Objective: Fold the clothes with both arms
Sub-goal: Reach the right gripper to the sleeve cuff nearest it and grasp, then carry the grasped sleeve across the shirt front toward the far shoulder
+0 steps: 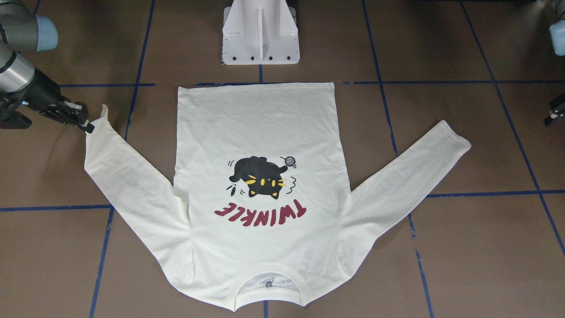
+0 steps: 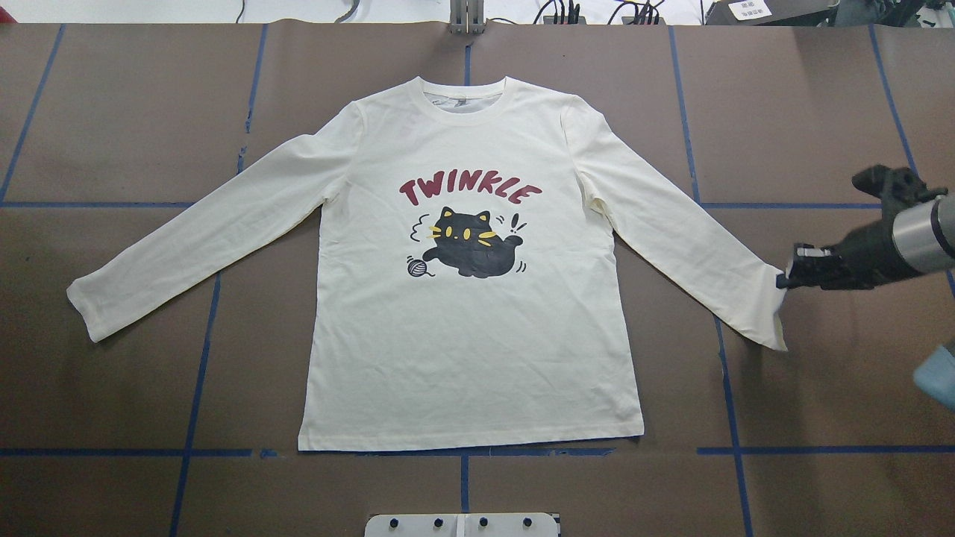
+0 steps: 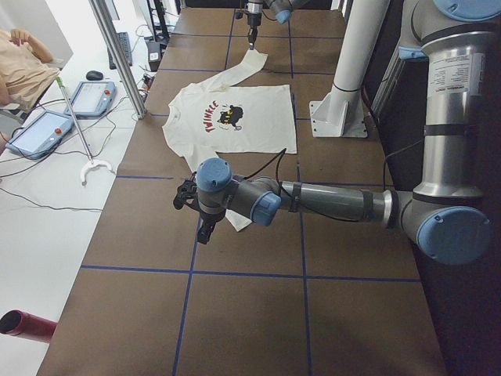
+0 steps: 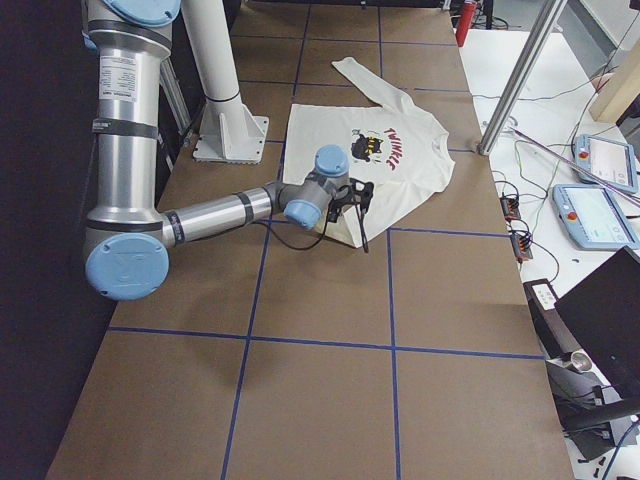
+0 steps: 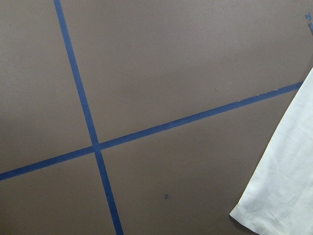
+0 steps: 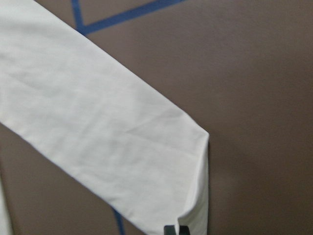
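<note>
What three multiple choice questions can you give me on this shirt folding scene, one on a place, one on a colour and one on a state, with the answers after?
1. Where is the right claw?
A. at the collar
B. at a sleeve cuff
C. at the bottom hem

2. What colour is the TWINKLE lettering on the T-shirt?
A. green
B. blue
C. dark red

3. How does the T-shirt's body lie?
A. spread flat, print up
B. folded in half
C. bunched in a heap

Answers:
1 B: the claw's tips meet the raised end of the cuff in the overhead and right wrist views.
2 C: the letters show dark red above the black cat.
3 A: both sleeves are spread out and the whole print shows.
</note>
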`<act>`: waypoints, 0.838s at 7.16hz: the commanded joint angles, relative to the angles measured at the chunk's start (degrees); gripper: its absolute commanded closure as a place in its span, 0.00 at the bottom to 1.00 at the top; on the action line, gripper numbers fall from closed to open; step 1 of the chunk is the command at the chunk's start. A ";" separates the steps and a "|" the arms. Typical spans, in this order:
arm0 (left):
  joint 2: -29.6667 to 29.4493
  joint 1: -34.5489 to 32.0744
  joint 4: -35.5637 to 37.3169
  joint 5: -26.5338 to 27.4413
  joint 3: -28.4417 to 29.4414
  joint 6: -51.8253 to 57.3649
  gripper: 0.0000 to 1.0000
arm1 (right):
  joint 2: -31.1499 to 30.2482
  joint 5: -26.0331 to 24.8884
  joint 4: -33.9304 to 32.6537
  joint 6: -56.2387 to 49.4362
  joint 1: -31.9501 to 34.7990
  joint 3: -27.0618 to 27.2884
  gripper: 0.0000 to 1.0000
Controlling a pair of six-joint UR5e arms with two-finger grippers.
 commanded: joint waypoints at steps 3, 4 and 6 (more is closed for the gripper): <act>-0.13 0.09 -2.00 -0.43 -1.07 -2.17 0.00 | 47.32 -1.59 -27.59 6.29 -4.36 -15.86 1.00; -0.13 0.00 -3.66 -0.44 -1.07 -4.10 0.00 | 54.65 -4.20 -21.93 5.86 -8.55 -27.61 1.00; -0.13 0.09 -4.82 -0.09 -1.33 -4.30 0.00 | 62.33 -18.56 -10.47 6.30 -19.79 -42.97 1.00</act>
